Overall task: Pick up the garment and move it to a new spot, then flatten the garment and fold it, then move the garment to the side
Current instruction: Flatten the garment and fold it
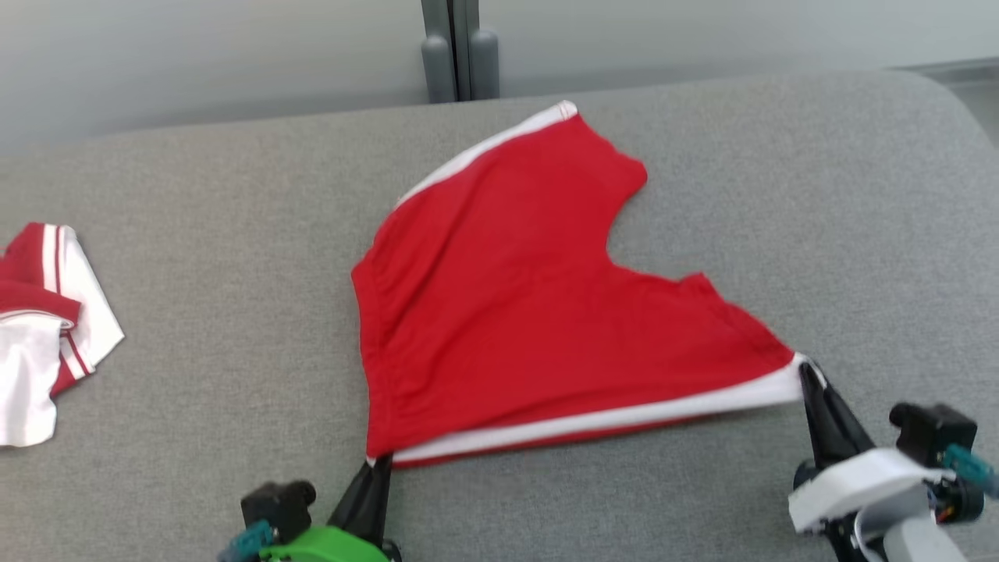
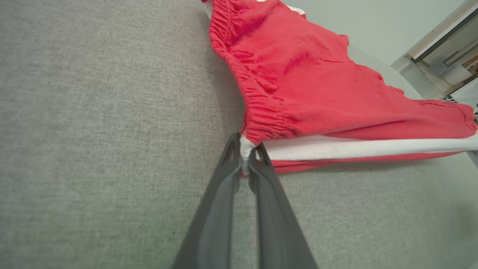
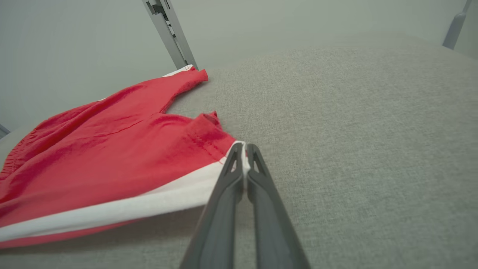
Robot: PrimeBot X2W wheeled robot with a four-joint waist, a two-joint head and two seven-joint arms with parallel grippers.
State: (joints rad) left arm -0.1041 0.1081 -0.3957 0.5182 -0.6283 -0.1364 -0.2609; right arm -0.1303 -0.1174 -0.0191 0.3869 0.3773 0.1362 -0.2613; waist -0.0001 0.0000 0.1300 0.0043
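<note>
Fingers [image 2: 220,194] pinch the garment's [image 1: 507,297] corners by the bench's [image 1: 234,195] near edge; keep your left gripper [image 1: 380,462] and right gripper [image 1: 808,373] level, hem seemingly taut.

This looks like a plain test room or lab rather than a home, though the exact kind is hard to tell. A wide tabletop [image 1: 195,203] covered in grey cloth spans the head view, with a rounded corner at the upper right. Behind it are a bare pale wall [image 1: 195,55] and a grey metal post [image 1: 459,47] at top centre. At the upper right of the left wrist view are framed panels [image 2: 444,48], like an office partition. There are 2 garments on the tabletop: red shorts [image 1: 507,297] at centre and a red-and-white garment [image 1: 47,328] at the left edge.
</note>
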